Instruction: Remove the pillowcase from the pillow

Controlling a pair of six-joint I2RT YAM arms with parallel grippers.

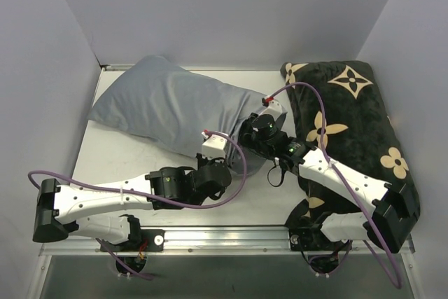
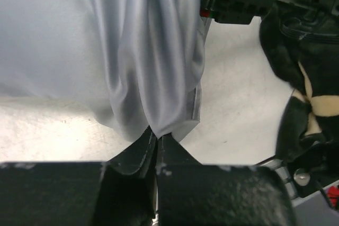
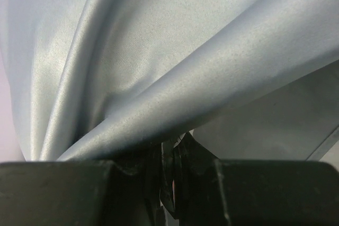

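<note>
The blue-grey pillowcase (image 1: 164, 106) lies plump across the table's left and middle, its open end pointing right toward both grippers. The pillow inside it is hidden. My left gripper (image 1: 218, 150) is shut on the pillowcase's near corner hem; in the left wrist view the fabric (image 2: 153, 72) gathers into folds that run down into the pinched fingertips (image 2: 158, 137). My right gripper (image 1: 250, 125) is shut on the same open end a little farther back. In the right wrist view taut folds of the pillowcase (image 3: 159, 78) fill the frame and run into the jaws (image 3: 172, 149).
A black cushion with beige flower motifs (image 1: 350, 124) lies along the right side, partly under the right arm. White walls enclose the table on the left, back and right. Bare table (image 1: 126, 162) shows in front of the pillowcase.
</note>
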